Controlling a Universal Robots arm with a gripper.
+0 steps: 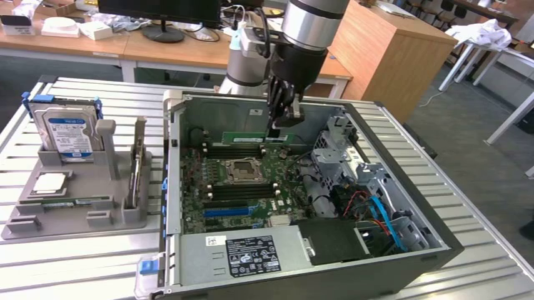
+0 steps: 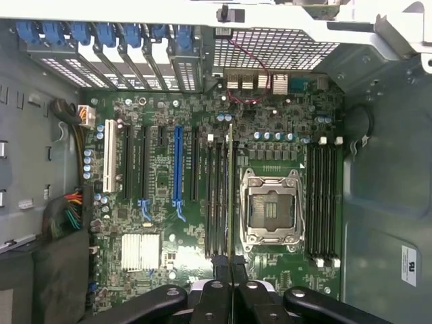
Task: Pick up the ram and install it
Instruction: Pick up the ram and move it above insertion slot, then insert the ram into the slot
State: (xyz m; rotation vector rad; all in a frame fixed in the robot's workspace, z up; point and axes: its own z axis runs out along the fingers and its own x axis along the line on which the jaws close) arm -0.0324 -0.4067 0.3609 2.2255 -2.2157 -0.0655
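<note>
My surroundings: slatted metal counter (image 1: 471, 187), one. Wooden desks (image 1: 179, 49) along the far side, carrying a dark monitor (image 1: 159, 9) and white boxes (image 1: 96, 30). Tall wooden cabinet (image 1: 392, 56) at the exterior view's right. Grey floor (image 1: 484, 147). White table legs (image 1: 466, 61) beyond it.

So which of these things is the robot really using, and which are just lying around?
For the job:
- the ram, held in the gripper
- the memory slots
- the open computer case

Just lying about:
- the hard drive
- the processor chip
- the grey holder under them
</note>
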